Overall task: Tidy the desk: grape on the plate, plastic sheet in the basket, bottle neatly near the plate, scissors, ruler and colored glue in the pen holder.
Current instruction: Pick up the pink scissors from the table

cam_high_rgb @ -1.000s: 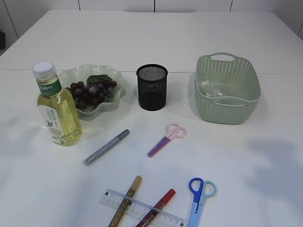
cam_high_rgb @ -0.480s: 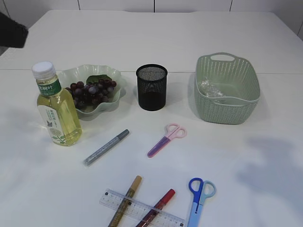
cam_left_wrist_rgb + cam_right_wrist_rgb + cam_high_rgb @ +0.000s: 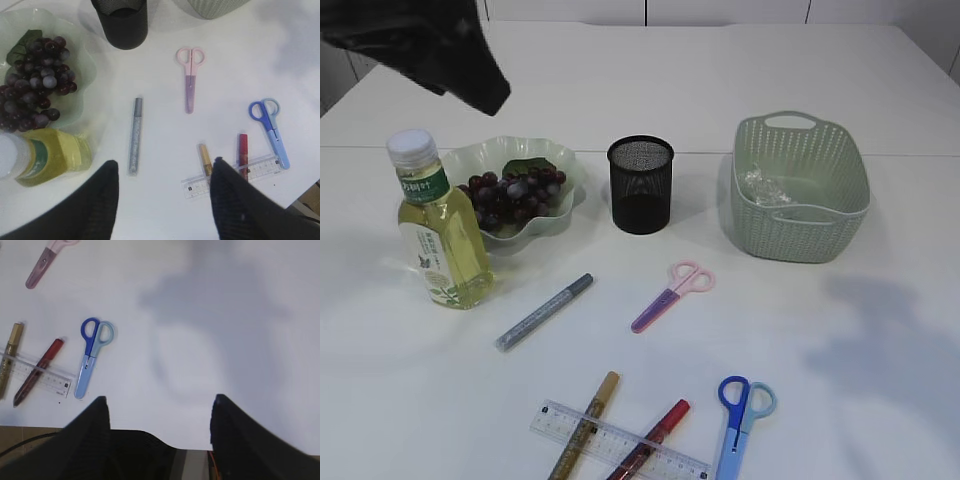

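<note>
While both grippers are held open and empty above the table, grapes (image 3: 515, 192) are seen on the plate (image 3: 560, 165).

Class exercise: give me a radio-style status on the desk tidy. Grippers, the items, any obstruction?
Both jaws open, empty, high over the table. Grapes on plate, sheet in basket. Pen holder empty; pink scissors, ruler loose. Nothing blocking.

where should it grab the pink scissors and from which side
Judging by the pose, grip the pink scissors across the closed purple blades, coming straight down from above: they lie flat on the table with clear space both sides, and the blades are narrower than the handle loops.
</note>
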